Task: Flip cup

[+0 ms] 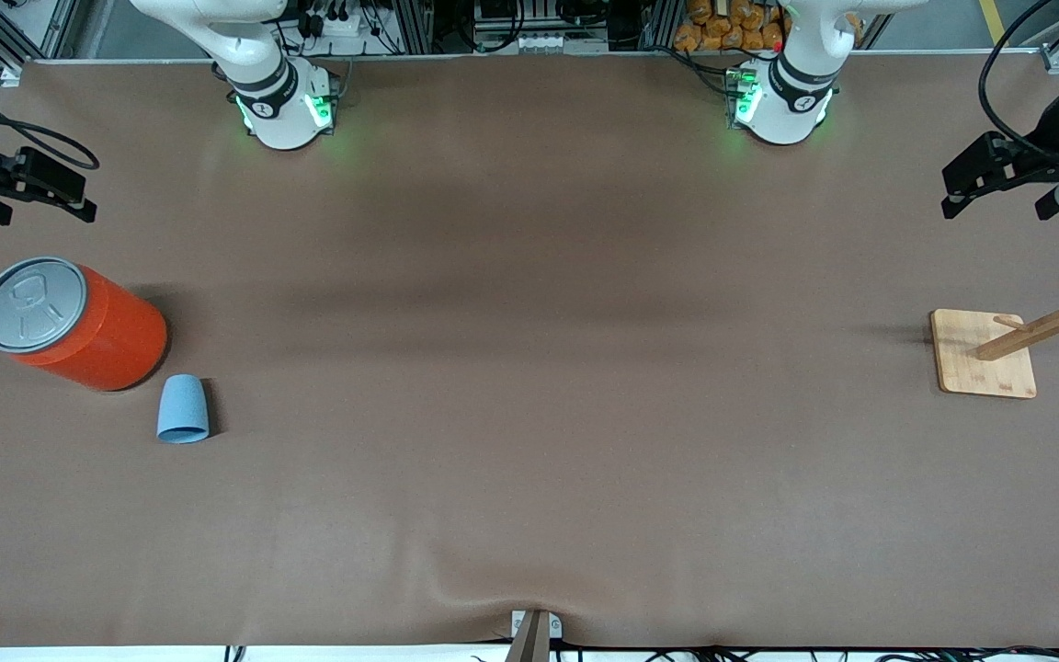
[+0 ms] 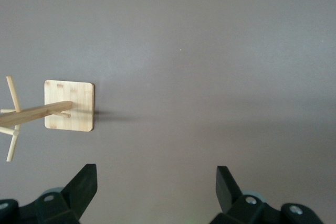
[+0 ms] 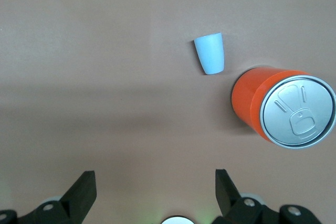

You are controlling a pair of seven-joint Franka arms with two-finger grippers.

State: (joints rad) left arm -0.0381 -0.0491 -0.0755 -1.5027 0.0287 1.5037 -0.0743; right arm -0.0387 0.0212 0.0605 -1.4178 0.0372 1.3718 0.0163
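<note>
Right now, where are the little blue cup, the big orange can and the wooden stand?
cup (image 1: 183, 407), front view, its side wall
orange can (image 1: 116, 338), front view, its orange side
wooden stand (image 1: 975, 368), front view, its flat base

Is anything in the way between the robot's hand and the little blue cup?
The big orange can is close to the path. It stands beside the cup, between it and the right gripper, which waits open up at the right arm's end of the table. From above, nothing covers the cup. The left gripper waits open near the wooden rack.
</note>
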